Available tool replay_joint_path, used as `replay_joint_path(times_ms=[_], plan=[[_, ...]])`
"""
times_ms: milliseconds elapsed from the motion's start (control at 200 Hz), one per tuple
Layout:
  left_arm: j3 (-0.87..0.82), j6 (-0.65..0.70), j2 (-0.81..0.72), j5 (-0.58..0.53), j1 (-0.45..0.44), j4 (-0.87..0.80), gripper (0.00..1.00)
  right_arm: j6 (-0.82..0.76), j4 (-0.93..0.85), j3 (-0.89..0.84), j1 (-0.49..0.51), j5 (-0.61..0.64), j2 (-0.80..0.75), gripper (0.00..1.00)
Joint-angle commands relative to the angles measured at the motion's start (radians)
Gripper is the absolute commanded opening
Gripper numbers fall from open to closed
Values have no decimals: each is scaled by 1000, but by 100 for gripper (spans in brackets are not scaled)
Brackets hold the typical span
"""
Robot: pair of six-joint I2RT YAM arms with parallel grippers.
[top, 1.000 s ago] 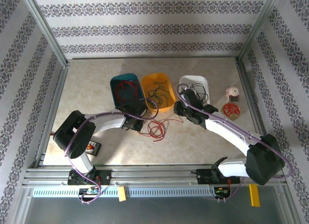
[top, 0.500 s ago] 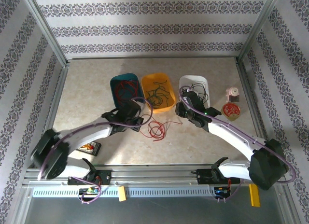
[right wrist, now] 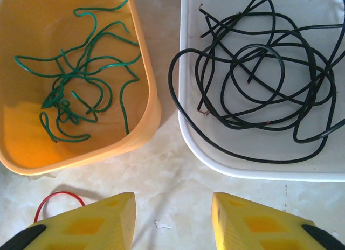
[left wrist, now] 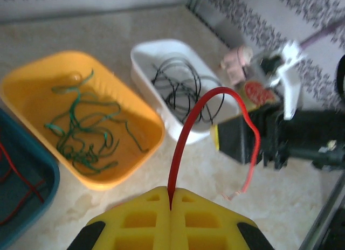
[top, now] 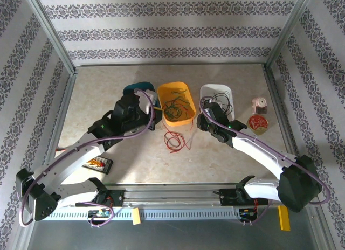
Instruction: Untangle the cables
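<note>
Worktop [top: 91, 94] lies open left of and in front of three bins set in a row. I see the left end effector [left wrist: 170, 207] pinched shut on a red cable [left wrist: 186, 126] that arches up from it. A loose red cable [top: 173, 141] lies just before the orange bin [right wrist: 153, 110]. The right end effector [right wrist: 172, 217] hangs half open and empty above the gap between the orange bin and the white bin [right wrist: 259, 172]. Green cables [right wrist: 81, 94] sit in the orange bin, black cables [right wrist: 259, 72] in the white bin.

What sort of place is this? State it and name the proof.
Probably a robotics lab test cell, not a home: an aluminium frame hung with patterned wall panels boxes in the table, and two robot arms are bolted to a rail at its near edge.
</note>
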Motion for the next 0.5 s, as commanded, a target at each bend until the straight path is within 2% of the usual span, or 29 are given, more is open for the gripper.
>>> replay_joint_path(times_ms=[0,225,495], plan=[[92,14,-37,-40,41,-34,0,-11,17,-18,-8,43,-26,42],[237,11,-44,-178,135,-101,0,-9,18,-36,-11,47,-42,42],[401,16,70,-375,265,-242,0,-35,12,-16,-13,32,-30,42]])
